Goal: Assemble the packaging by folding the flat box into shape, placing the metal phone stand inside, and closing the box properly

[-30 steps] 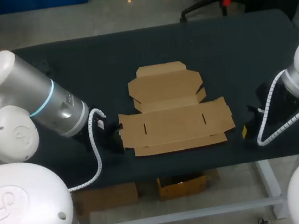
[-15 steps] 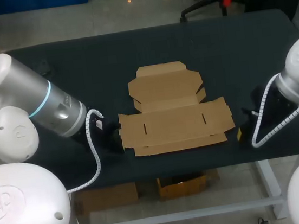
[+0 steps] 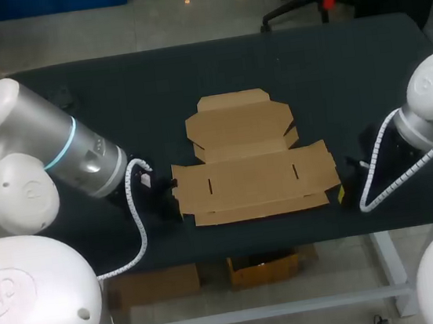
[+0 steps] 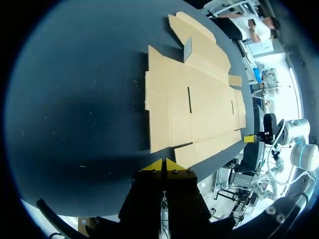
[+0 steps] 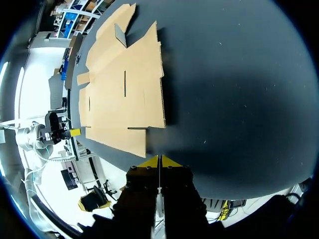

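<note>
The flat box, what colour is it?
The flat box is plain light brown, seen best in the head view.

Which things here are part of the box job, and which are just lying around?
For the job: flat cardboard box, left gripper and right gripper, both shut.
Just there: dark table.

From head view we can't make out left gripper (image 4: 163, 165): lost in dark under wrist & cable (image 3: 137, 211). Right gripper (image 3: 340, 192) shows just a yellow speck, rest black vs table (image 3: 112, 88). Left arm (image 3: 49, 151) & right arm (image 3: 432, 112) cut off at view's sides. Wrist views: each opp. gripper too small to read.
</note>
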You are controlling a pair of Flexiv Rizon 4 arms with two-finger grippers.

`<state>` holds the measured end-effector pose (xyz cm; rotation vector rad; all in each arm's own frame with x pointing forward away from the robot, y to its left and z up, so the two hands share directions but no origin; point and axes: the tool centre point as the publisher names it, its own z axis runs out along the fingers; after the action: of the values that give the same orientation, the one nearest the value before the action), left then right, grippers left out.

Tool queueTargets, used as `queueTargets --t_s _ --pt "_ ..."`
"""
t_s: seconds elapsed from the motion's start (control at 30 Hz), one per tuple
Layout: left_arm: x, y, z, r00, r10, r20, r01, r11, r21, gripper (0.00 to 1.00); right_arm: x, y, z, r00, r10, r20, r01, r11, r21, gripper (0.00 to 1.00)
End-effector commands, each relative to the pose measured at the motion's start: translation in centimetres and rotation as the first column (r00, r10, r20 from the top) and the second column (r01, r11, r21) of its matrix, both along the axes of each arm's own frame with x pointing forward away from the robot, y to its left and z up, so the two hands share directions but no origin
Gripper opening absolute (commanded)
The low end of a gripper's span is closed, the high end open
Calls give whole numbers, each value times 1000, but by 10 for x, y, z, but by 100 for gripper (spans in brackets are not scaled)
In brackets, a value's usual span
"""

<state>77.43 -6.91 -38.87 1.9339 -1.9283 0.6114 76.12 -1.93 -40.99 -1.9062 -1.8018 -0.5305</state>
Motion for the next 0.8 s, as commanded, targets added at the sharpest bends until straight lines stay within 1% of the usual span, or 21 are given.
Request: queueTargets --t_s 0.03,0.23,0.43,0.8 --pt "2 -1 -2 1000 -4 -2 4 1000 -2 0 4 2 -1 1000 3 -1 -3 1000 3 0" --pt "1 0 -2 1000 -9 0 9 1000 -11 0 7 6 -2 1000 6 5 -6 1000 6 0" --pt "-1 2 -1 1000 -12 4 12 1000 -19 0 7 11 -8 1000 3 1 -3 1000 16 0" --pt "-2 3 -1 1000 -22 0 22 999 -29 0 9 10 -10 1000 -5 2 5 1000 9 0"
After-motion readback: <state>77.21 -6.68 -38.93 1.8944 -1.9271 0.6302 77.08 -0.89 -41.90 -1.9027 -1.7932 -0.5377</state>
